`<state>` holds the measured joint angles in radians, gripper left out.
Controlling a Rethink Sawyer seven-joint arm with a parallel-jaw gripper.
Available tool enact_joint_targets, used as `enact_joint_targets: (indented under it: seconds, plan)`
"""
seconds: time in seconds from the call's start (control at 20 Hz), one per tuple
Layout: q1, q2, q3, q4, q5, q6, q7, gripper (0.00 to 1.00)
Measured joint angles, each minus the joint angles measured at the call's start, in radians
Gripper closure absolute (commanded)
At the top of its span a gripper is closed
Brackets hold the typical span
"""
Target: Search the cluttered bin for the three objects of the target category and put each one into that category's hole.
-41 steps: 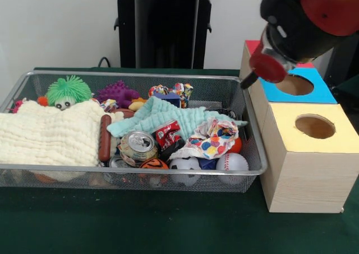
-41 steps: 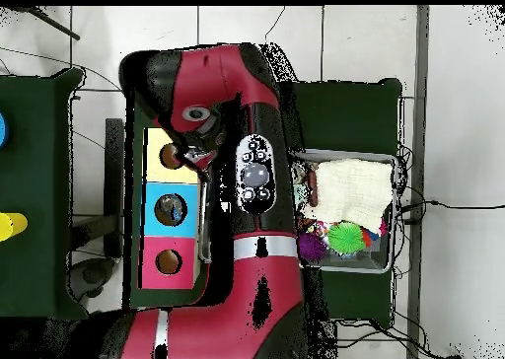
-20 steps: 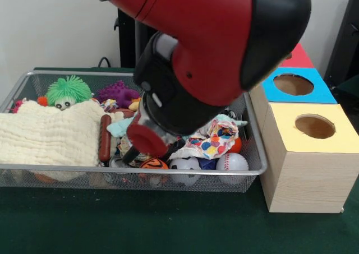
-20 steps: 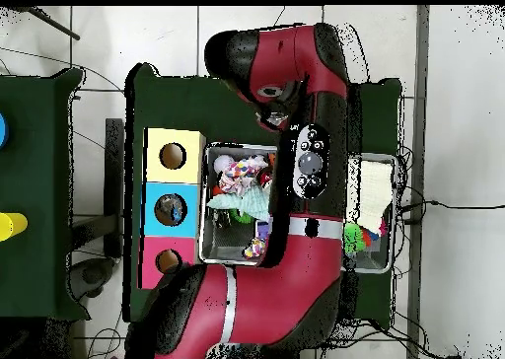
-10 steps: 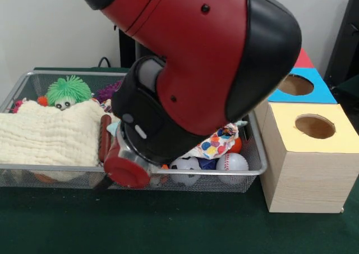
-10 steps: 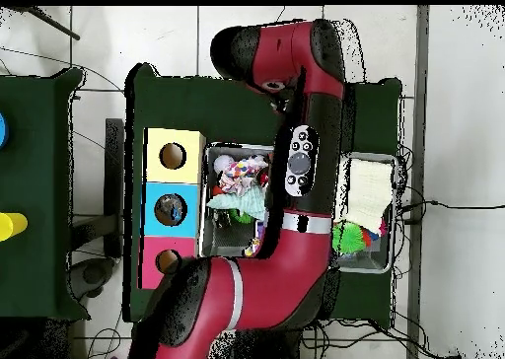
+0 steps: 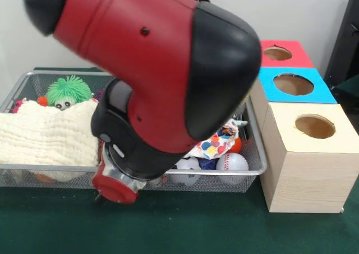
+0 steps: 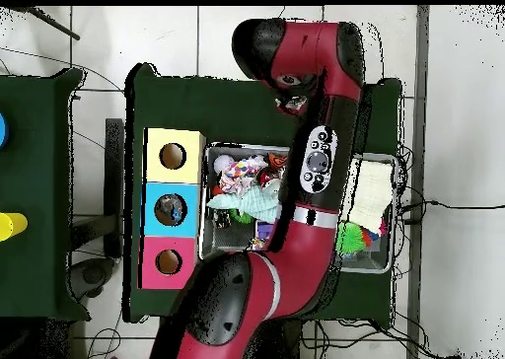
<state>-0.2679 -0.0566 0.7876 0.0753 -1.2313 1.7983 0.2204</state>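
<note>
The wire mesh bin lies on the green table, and my red and black arm hides its middle. My gripper shows only as a dark tip below a red disc, at the bin's front rim on the left. In the overhead view the gripper is over the green table just outside the bin. No clear plastic bottle shows; any are hidden by the clutter or the arm. The round hole in the blue-topped box is open, and it also shows in the overhead view.
The red-topped box and the yellow-topped box flank the blue one. In the bin I see a cream cloth, a green fuzzy toy, a colourful wrapper, a baseball and a small football.
The arm has swung from above the boxes across the bin to its front left rim, and now hides the cans and teal cloth that showed earlier.
</note>
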Motion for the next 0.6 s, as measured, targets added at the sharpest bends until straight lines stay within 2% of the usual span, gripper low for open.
enact_joint_targets:
  seconds: [0.2, 0.35, 0.45, 0.55, 0.6]
  plan:
    - [-0.033, -0.007, 0.071, 0.017, 0.052, 0.054, 0.000, 0.00]
    - [-0.062, -0.011, 0.114, 0.051, 0.206, 0.070, 0.000, 0.00]
    - [-0.066, -0.014, 0.119, 0.064, 0.260, 0.071, 0.000, 0.00]
    - [-0.067, -0.025, 0.119, 0.098, 0.376, 0.070, 0.000, 0.00]
    - [-0.067, -0.029, 0.119, 0.106, 0.399, 0.071, 0.000, 0.00]
